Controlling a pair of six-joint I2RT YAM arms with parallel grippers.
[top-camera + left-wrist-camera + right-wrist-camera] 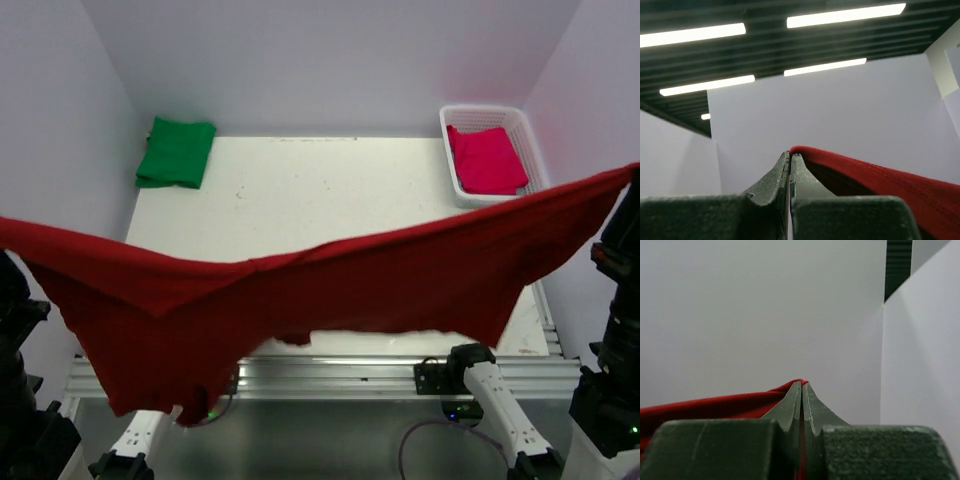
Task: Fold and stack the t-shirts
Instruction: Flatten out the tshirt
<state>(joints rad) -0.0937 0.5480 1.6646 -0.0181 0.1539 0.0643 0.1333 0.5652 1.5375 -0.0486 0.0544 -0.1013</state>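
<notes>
A dark maroon-red t-shirt [300, 290] hangs stretched wide in the air above the near half of the table, sagging in the middle. My left gripper [790, 156] is shut on its left corner, and the cloth [880, 180] runs off to the right from the fingertips. My right gripper [802, 385] is shut on the shirt's right corner, with the cloth [715, 407] trailing away to the left. A bright green t-shirt [177, 152] lies folded at the table's back left corner. A pinkish-red t-shirt [485, 160] lies folded in the basket.
A white lattice basket [532, 140] stands at the back right corner of the white table [330, 190]. Pale walls close in the back and both sides. The arm bases and a metal rail [400, 375] sit along the near edge.
</notes>
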